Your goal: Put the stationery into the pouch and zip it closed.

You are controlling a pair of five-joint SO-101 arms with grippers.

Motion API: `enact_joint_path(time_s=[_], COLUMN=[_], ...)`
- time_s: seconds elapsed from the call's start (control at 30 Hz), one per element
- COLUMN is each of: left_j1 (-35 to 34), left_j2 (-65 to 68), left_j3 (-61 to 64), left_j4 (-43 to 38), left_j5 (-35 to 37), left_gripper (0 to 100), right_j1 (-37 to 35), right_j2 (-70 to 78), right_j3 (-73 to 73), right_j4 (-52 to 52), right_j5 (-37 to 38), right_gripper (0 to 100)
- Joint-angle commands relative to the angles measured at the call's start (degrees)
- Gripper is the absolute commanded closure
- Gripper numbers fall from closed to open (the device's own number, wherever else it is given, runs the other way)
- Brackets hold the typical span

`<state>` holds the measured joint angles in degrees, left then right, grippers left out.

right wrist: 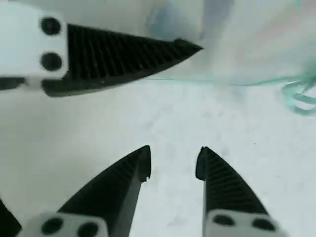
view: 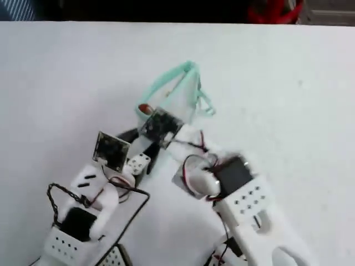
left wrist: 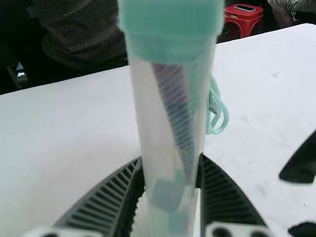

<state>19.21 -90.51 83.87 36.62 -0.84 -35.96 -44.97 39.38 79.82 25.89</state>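
A clear pouch [view: 175, 91] with mint-green trim lies mid-table, and a small orange-red item [view: 144, 108] shows at its near-left corner. In the left wrist view the pouch [left wrist: 170, 123] stands edge-on in my left gripper [left wrist: 170, 177], which is shut on it, and striped and pale green items show through the plastic. A mint cord loop [left wrist: 217, 111] hangs off its side. My right gripper [right wrist: 173, 160] is open over bare table just short of the pouch [right wrist: 247, 44], with nothing between its fingers. The left gripper's finger [right wrist: 123, 54] lies just beyond it, its tip at the pouch's edge.
The left arm [view: 94, 188] and the right arm [view: 233, 183] crowd the table's near middle, with loose cables [view: 130, 194] between them. A red object [view: 274, 11] sits beyond the far edge. Bare white table [view: 288, 83] spreads to both sides.
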Motion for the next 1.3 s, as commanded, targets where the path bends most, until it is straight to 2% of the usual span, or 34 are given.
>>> enact_joint_path(time_s=[0.0, 0.17, 0.33, 0.43, 0.53, 0.63, 0.8, 0.93, 1.27], left_j1=[-1.6, -2.0, -1.9, -1.9, -1.9, -2.1, -1.7, -1.7, -1.7], left_j2=[-0.8, -0.8, -0.8, -0.8, -0.8, -0.8, -0.8, -0.8, -0.8], left_j3=[-1.6, -1.7, -1.4, -1.3, -1.3, -1.3, -1.3, -1.2, -1.2], left_j4=[-1.0, -1.1, -2.3, -2.3, -2.2, -2.1, -2.1, -2.1, -1.9], left_j5=[0.3, 0.4, 0.4, 0.4, 0.4, 0.4, 0.4, 0.4, 0.4], left_gripper=[83, 83, 83, 83, 83, 83, 83, 83, 83], right_j1=[-0.6, -0.6, -1.0, -5.2, -13.4, -12.0, -11.9, -11.2, -3.8], right_j2=[-6.5, -22.5, -41.8, -50.5, -56.9, -58.0, -53.7, -53.1, -57.2], right_j3=[18.4, 40.8, 57.9, 57.9, 57.7, 57.5, 57.7, 57.8, 57.6], right_j4=[-16.0, -31.3, -39.0, -30.8, -21.2, -22.3, -22.4, -22.5, -22.4], right_j5=[0.4, 0.4, 0.4, 0.3, -6.3, -12.7, -13.5, -13.7, -13.5], right_gripper=[86.8, 87.2, 86.8, 86.8, 86.7, 82.6, 72.1, 74.1, 74.4])
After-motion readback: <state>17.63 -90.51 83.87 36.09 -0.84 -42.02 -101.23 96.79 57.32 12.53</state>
